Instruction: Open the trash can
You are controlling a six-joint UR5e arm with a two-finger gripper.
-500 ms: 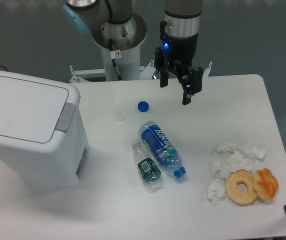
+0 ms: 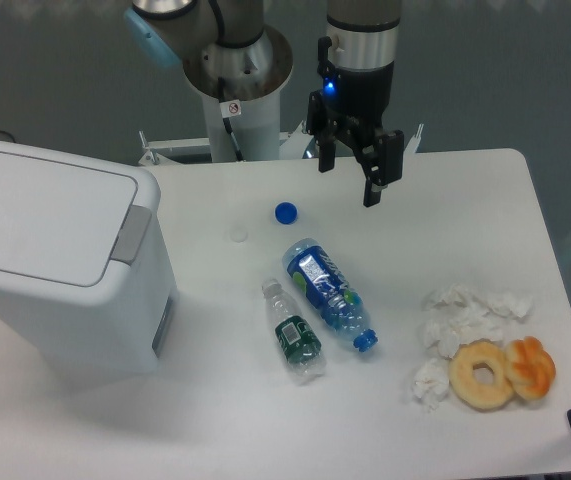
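trash can (image 2: 60, 265): white, lid flat & shut, grey tab on its right edge, stands at left end of worktop (image 2: 465, 190)
gripper (image 2: 349, 178): fingers spread wide, nothing held, hangs above worktop's far edge, well apart from can
blue cap (image 2: 285, 212): lies loose, below-left of gripper
blue bottle (image 2: 327, 293): on its side mid-worktop
clear bottle (image 2: 292, 343): green label, on its side, just beside blue one
tissues (image 2: 465, 315): crumpled, right side
donuts (image 2: 503, 372): two, touching, by the tissues
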